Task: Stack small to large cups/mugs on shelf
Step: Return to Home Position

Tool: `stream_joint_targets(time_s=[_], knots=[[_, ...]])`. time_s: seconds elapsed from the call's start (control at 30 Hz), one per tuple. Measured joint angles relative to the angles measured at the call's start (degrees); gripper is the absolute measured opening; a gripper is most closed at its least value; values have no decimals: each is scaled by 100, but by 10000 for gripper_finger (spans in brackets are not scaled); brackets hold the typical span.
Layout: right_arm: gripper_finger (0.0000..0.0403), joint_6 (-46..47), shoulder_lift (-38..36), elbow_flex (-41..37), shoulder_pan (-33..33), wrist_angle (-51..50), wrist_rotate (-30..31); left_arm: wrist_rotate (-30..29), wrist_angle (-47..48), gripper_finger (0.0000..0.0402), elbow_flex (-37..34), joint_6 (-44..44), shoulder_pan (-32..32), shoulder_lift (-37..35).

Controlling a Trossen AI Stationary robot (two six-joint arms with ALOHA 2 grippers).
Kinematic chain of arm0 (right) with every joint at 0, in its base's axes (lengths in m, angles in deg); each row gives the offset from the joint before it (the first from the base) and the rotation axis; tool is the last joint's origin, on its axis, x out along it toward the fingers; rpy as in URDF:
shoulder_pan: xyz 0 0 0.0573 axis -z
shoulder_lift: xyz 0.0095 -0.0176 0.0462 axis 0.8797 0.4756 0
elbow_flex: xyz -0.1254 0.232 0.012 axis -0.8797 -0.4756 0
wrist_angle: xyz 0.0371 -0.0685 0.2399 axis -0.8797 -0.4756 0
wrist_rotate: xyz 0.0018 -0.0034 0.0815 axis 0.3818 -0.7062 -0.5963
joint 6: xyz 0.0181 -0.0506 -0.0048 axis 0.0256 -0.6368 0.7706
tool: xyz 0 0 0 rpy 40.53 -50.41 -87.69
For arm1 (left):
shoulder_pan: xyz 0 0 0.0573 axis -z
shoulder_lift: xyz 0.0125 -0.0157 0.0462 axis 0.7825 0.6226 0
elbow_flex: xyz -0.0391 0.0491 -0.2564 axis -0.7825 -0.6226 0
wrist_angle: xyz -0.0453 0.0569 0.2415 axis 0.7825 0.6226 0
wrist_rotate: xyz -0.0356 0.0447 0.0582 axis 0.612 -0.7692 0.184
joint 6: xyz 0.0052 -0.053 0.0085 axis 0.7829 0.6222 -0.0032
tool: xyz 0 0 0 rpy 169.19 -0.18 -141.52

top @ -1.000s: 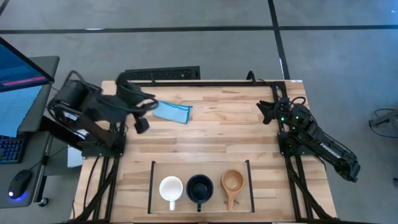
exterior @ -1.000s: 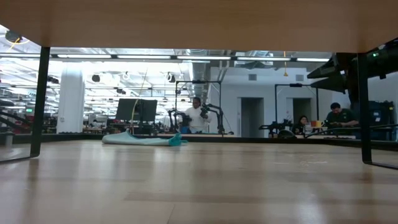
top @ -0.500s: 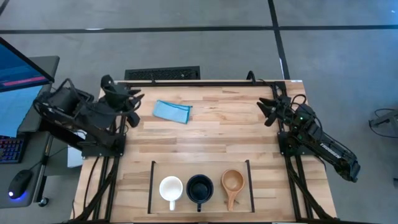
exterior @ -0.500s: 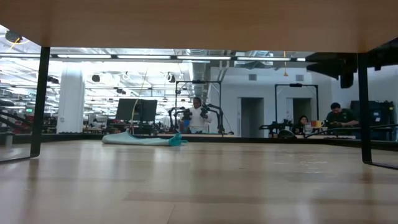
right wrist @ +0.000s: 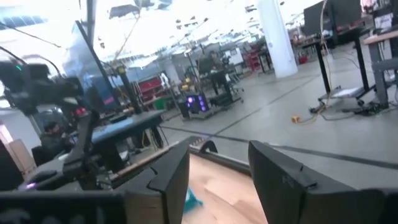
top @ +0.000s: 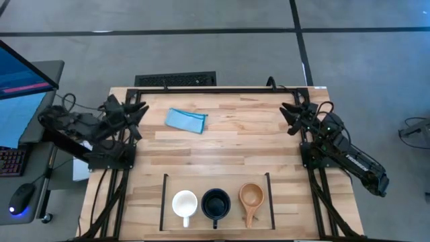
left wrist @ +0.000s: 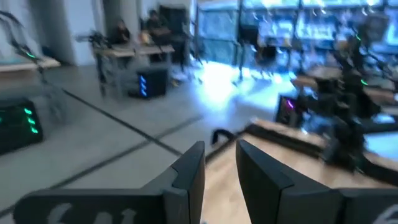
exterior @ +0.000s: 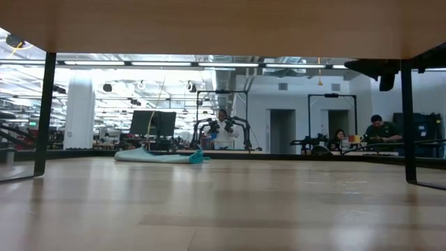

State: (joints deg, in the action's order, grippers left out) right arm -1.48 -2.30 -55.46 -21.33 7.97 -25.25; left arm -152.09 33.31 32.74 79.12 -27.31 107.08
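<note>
Three cups stand upright in a row on the shelf [top: 164, 202] near the table's front edge: a white mug [top: 185, 202] on the left, a dark mug [top: 215, 202] in the middle and a small tan wooden cup [top: 250, 195] on the right. All three handles point toward the near edge. My left gripper [top: 132, 114] is open and empty at the table's far left, beside the left edge. My right gripper [top: 289, 114] is open and empty at the far right. The wrist views show the gap between my left gripper's fingers [left wrist: 220, 171] and the wider one of my right gripper [right wrist: 219, 171].
A folded light-blue cloth [top: 186, 119] lies flat at the far left-centre of the table; it also shows in the low view [exterior: 160, 156]. The black frame's far rail [top: 222, 89] runs along the table's back edge. Bare wood lies between the cloth and the shelf.
My left gripper has drawn back from beside the blue cloth toward the table's left edge. My right gripper has shifted slightly toward the far edge and up. The cups and the cloth have stayed put.
</note>
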Motion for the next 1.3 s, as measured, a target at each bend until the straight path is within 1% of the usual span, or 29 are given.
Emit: stream_joint_targets(time_s=[0.07,0.13,0.23,0.3,0.47,0.57,0.7,0.8,0.83,0.87,0.97,1.0,1.1,1.23,1.3], knots=[[186,-2,-4,0,0,78,4,-215,-882,83,-570,-514,-4,-297],[186,4,-7,0,0,83,58,-252,-1580,83,-1113,-871,-2,-505],[186,94,-5,0,0,78,164,-253,-2595,83,-1766,-1094,-2,-676],[186,114,-7,0,0,77,170,-287,-2956,82,-2036,-1152,-2,-704],[186,257,-11,0,0,81,173,-320,-2928,62,-2111,-1296,98,-711],[186,262,-11,0,0,81,172,-545,-2818,41,-2111,-1566,350,-913],[186,262,-11,0,0,81,173,-885,-2451,17,-2111,-1696,898,-1397],[186,262,-11,0,0,81,173,-1189,-2195,6,-2111,-1944,1247,-1931],[186,262,-11,0,0,81,173,-1168,-2168,3,-2108,-1963,1304,-2148],[186,262,-11,0,0,81,173,-1014,-2158,2,-2108,-1950,1337,-2349],[186,346,-11,0,0,81,173,40,-1864,0,-2122,-1431,1360,-2729],[186,411,-11,0,0,81,173,255,-1712,0,-2161,-1257,1360,-2735],[186,527,-11,0,0,139,173,361,-1470,0,-2324,-716,1357,-2493],[186,564,-11,0,0,505,174,554,-1637,0,-2421,-517,1218,-1953],[186,564,-11,0,0,694,175,846,-1816,0,-2421,-483,1002,-1712]])
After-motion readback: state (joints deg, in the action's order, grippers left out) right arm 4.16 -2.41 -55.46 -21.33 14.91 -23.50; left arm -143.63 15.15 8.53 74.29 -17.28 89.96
